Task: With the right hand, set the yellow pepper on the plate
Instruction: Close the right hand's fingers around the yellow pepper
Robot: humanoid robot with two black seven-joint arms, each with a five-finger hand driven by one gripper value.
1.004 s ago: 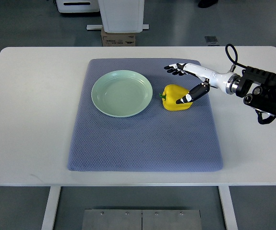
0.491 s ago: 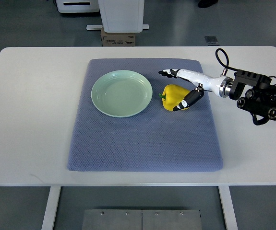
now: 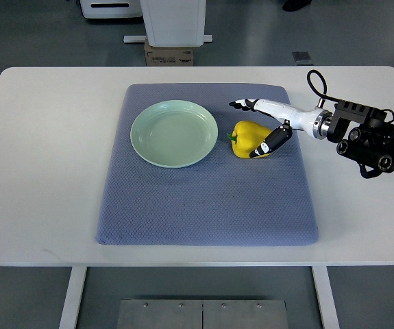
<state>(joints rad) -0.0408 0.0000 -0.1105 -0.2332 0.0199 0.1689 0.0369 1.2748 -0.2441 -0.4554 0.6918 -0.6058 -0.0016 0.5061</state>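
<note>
A yellow pepper with a green stem lies on the blue-grey mat, just right of the pale green plate. My right hand reaches in from the right edge and brackets the pepper. Its fingers stretch past the pepper's far side and the black-tipped thumb rests against its near right side. The fingers are spread, not closed round the pepper. The plate holds nothing. The left arm does not show.
The mat covers the middle of a white table. Beyond the table's far edge stand a white pedestal and a cardboard box on the floor.
Over the last second my right hand dipped a little, still straddling the pepper, fingers beyond it and thumb in front. In the last half second it barely moved. The pepper stays put.
</note>
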